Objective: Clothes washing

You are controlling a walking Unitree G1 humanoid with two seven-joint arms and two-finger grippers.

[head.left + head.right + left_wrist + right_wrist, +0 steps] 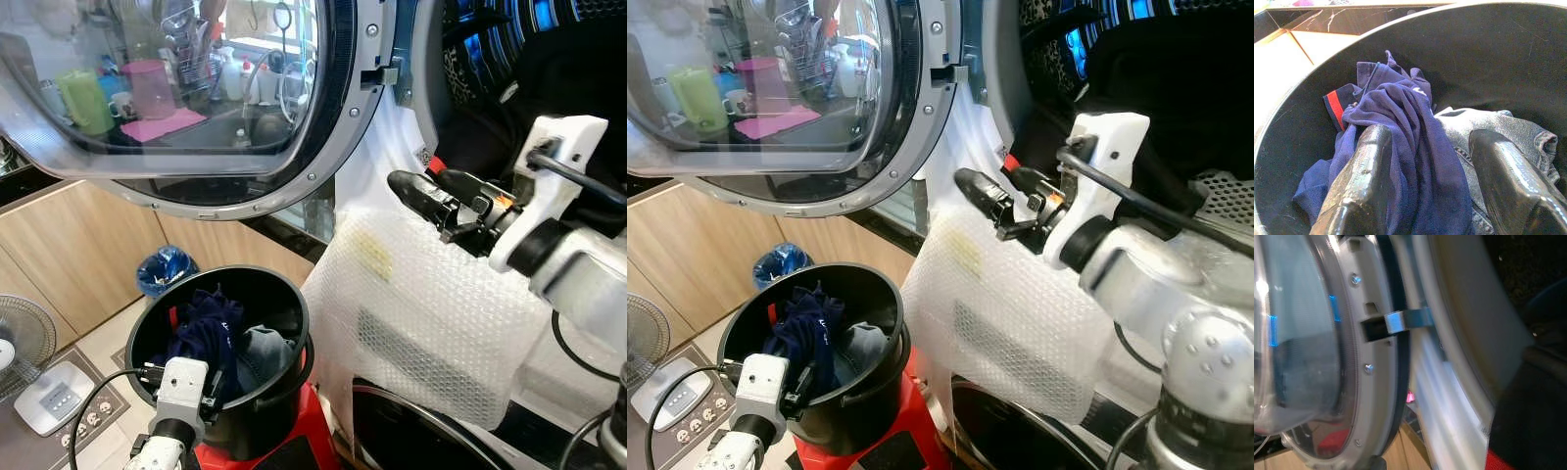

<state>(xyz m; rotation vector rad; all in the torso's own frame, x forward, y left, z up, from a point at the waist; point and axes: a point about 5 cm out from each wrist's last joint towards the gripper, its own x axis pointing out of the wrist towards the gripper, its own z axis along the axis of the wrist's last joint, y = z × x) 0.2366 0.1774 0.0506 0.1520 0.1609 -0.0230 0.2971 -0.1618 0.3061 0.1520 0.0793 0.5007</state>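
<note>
A black bucket (pixel 284 304) holds a navy garment (pixel 208 328) with a red-striped collar and a grey denim piece (pixel 265 352). My left gripper (pixel 1435 196) hangs just inside the bucket's rim, open, its fingers (pixel 1359 181) on either side of the navy garment's folds. The washing machine's round glass door (pixel 176 98) stands swung open to the left. Dark clothes (pixel 558 78) lie in the drum opening at the upper right. My right gripper (pixel 407 191) is raised beside the door's hinge (pixel 1400 323), in front of the opening, shut and holding nothing.
Bubble wrap (pixel 421 323) covers the machine's front below the opening. The bucket rests on a red stand (pixel 294 446). On the floor are a blue bag (pixel 162 269) and a fan (pixel 20 343) with buttons on its white base. Wooden cabinets (pixel 88 245) run along the left.
</note>
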